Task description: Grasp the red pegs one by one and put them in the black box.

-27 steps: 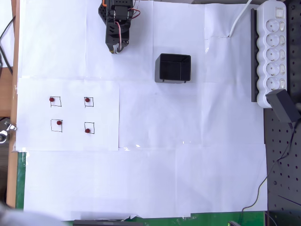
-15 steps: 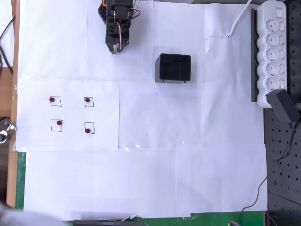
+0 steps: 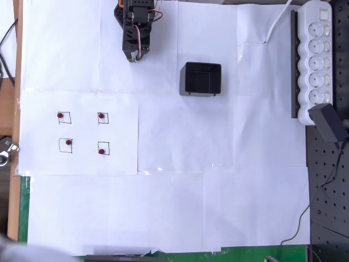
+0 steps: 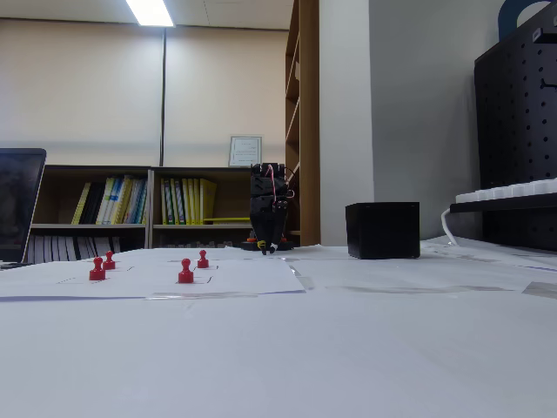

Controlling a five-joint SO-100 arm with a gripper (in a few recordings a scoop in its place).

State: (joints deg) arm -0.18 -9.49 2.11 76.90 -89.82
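Several red pegs stand upright in drawn squares on a sheet at the left: one peg (image 3: 60, 115), a second (image 3: 101, 115), a third (image 3: 68, 142), among others. The fixed view shows them as small red pawns (image 4: 185, 272). The black box (image 3: 201, 79) sits open-topped near the top centre, and appears as a dark cube (image 4: 383, 230) in the fixed view. My gripper (image 3: 132, 56) is folded down at the top of the overhead view, left of the box and far from the pegs. Its fingers look closed together with nothing held; in the fixed view the gripper (image 4: 271, 246) points at the table.
A white power strip (image 3: 316, 60) and a black adapter (image 3: 327, 122) lie along the right edge beside a black perforated board (image 3: 327, 185). White paper (image 3: 218, 202) covers the table. Bookshelves stand behind the table in the fixed view.
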